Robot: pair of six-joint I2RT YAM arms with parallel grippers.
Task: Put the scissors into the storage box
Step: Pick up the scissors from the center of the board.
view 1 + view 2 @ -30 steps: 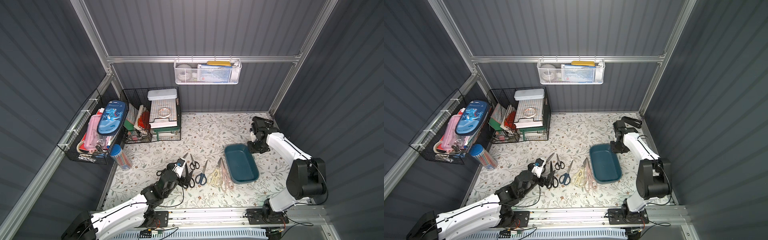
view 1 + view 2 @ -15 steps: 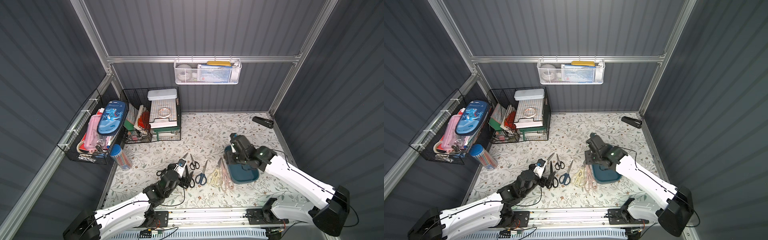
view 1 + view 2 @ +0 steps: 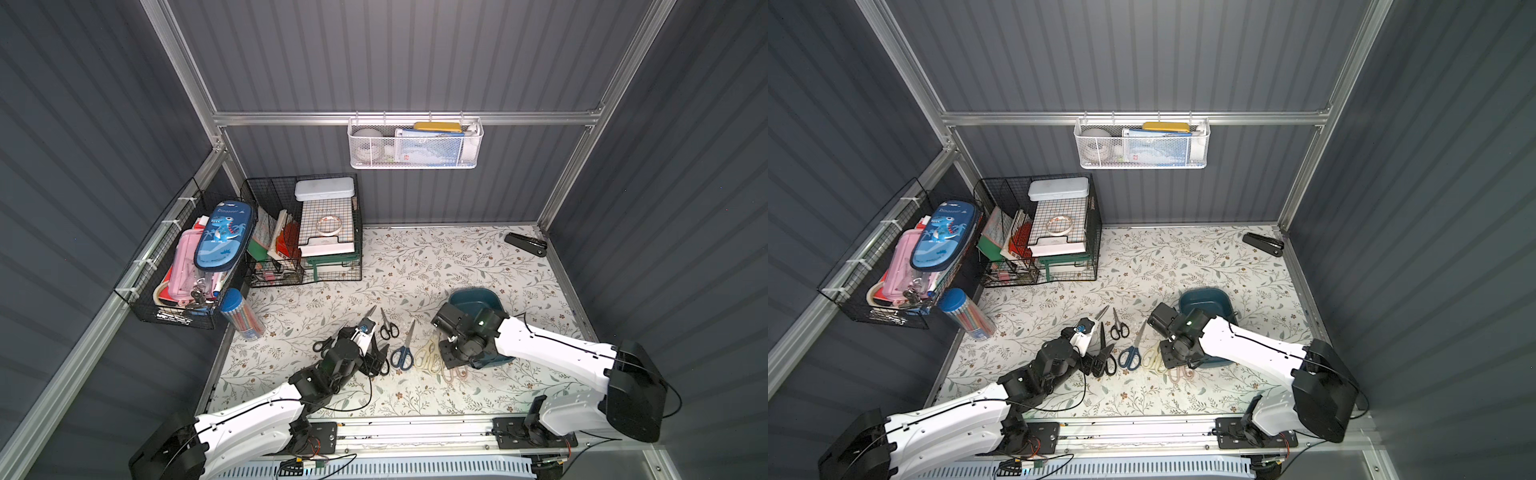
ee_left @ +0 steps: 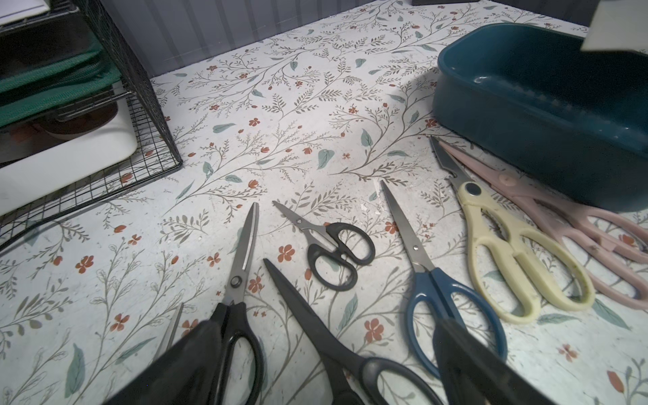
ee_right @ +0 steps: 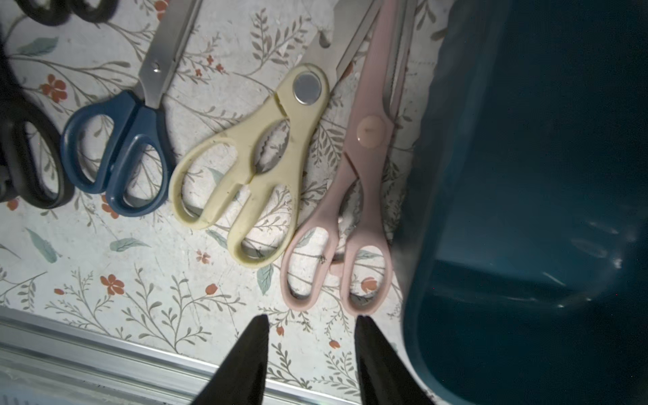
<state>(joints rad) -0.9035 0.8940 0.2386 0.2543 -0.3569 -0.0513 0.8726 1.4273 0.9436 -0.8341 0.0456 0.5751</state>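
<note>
Right end effector (image 5: 312,317) swung over pink shears (image 5: 368,147), parted; left end effector (image 4: 324,321) gapes; case (image 3: 222,235) reads "Dinosaur".

Corrugated walls (image 3: 415,62) and stationery-filled wire baskets (image 3: 332,272) mark a staged storage nook.

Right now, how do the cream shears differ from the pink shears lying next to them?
Colour: the cream shears have pale yellow handles, the pink shears soft pink ones. Pivot: the cream pair shows a bare metal disc, the pink pair a pink cap. Place: the pink pair lies right beside the storage box, the cream pair between it and the blue-handled scissors. Both lie flat on the floral mat, blades closed.
</note>
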